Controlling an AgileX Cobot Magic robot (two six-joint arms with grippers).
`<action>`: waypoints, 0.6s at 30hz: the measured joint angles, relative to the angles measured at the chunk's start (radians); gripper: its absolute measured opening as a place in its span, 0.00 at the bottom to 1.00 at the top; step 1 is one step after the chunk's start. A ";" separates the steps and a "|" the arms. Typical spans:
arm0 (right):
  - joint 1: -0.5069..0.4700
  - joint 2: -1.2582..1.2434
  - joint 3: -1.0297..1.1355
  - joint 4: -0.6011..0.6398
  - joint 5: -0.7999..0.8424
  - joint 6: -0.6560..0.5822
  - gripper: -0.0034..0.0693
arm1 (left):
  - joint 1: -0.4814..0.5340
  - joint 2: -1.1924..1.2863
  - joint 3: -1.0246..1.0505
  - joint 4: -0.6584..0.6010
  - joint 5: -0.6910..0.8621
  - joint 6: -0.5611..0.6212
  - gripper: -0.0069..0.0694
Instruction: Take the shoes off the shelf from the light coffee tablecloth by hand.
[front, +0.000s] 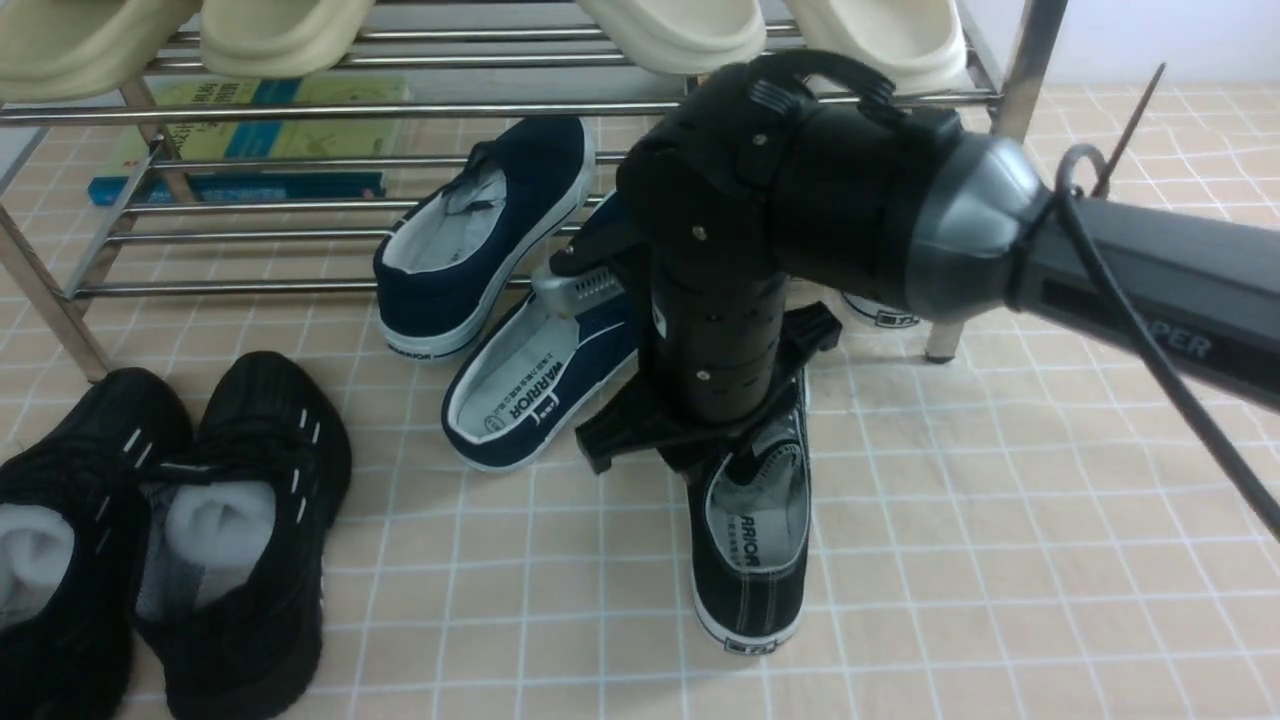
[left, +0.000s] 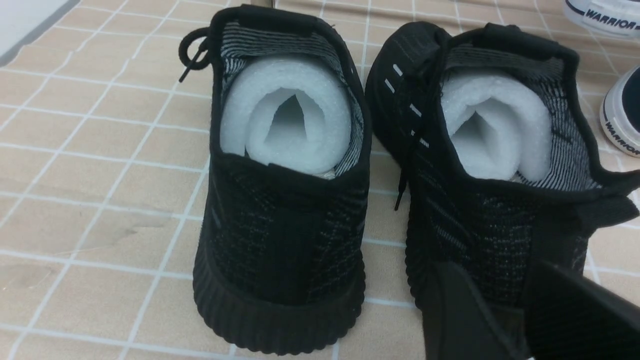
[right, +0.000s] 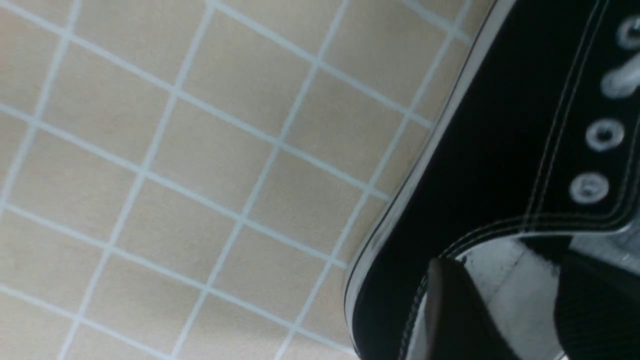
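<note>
One black canvas sneaker (front: 750, 570) with a white sole lies on the light coffee tablecloth (front: 1000, 520), in front of the steel shelf (front: 300, 108). My right gripper (front: 745, 455) points straight down into its opening. In the right wrist view the fingers (right: 450, 300) stand apart over the grey insole, next to the sneaker's side (right: 475, 165) and eyelets; the right gripper (right: 500, 260) looks open. A white end of the second sneaker (front: 880, 312) shows behind the arm, by the shelf leg. My left gripper (left: 500, 270) is open just behind a knit sneaker's heel.
Two navy slip-ons (front: 480, 240) (front: 540, 380) lie left of my right arm, one against the lower rails. Two all-black knit sneakers (front: 240, 520) (left: 285, 200) with white foam inside stand at the front left. Cream slippers (front: 670, 35) sit on the top tier; books (front: 250, 150) lie under the shelf.
</note>
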 joint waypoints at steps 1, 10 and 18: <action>-0.001 0.000 -0.006 0.001 0.000 -0.003 0.48 | 0.000 0.000 0.000 0.000 0.000 0.000 0.41; -0.162 -0.013 -0.124 -0.012 0.002 -0.073 0.04 | 0.000 0.000 0.000 0.000 0.000 0.000 0.41; -0.282 -0.010 -0.125 -0.085 -0.009 -0.088 0.18 | 0.000 0.000 0.000 0.000 0.000 0.000 0.41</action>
